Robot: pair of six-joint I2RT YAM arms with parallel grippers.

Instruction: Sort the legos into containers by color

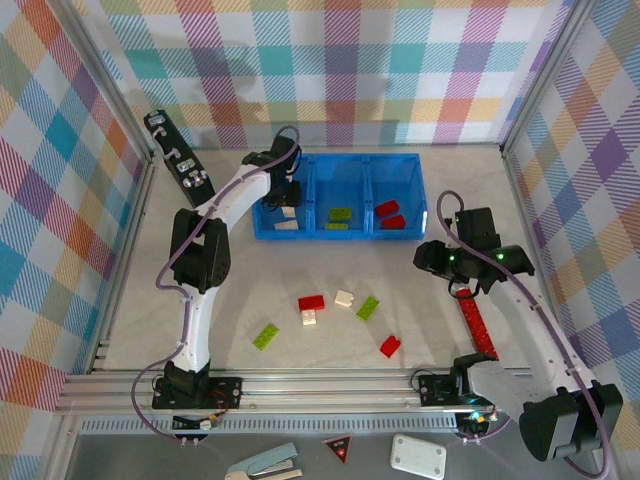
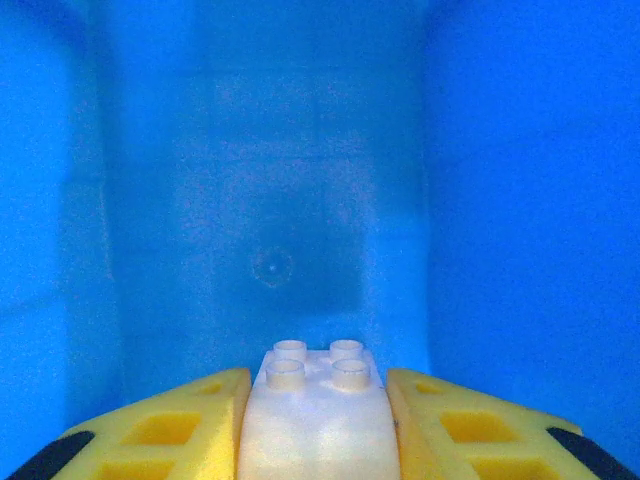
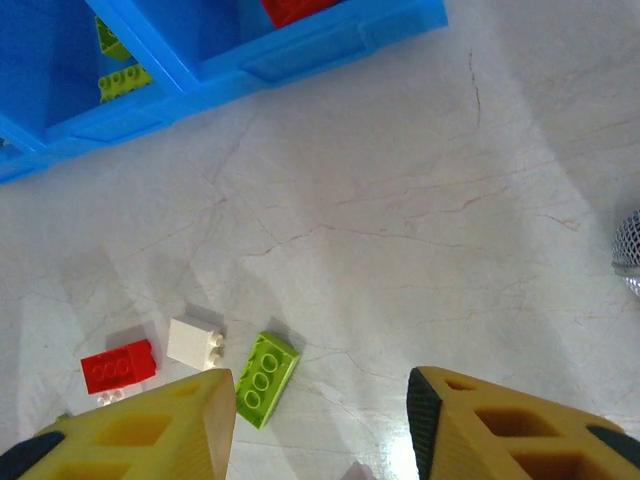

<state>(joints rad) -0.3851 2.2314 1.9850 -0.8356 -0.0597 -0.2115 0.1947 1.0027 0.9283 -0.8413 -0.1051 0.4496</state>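
Note:
My left gripper (image 2: pixel 318 425) is shut on a cream-white lego (image 2: pixel 318 410), studs pointing away, inside the left compartment of the blue tray (image 2: pixel 500 200). From above, that gripper (image 1: pixel 286 197) hangs over a white brick (image 1: pixel 287 226) lying in that compartment of the tray (image 1: pixel 340 236). Two green legos (image 1: pixel 341 214) lie in the middle compartment, two red ones (image 1: pixel 387 208) in the right. Loose on the table are red (image 1: pixel 311 302), white (image 1: pixel 344 298) and green (image 1: pixel 368 308) bricks, among others. My right gripper (image 3: pixel 320 430) stands open above the table, right of a green brick (image 3: pixel 266 378), a white one (image 3: pixel 194 343) and a red one (image 3: pixel 118 366).
A long red strip (image 1: pixel 475 322) lies on the table under the right arm. A black bar (image 1: pixel 178 155) leans along the left wall at the back. More loose bricks, green (image 1: pixel 266 336) and red (image 1: pixel 390 346), lie near the front edge. Checked walls enclose the table.

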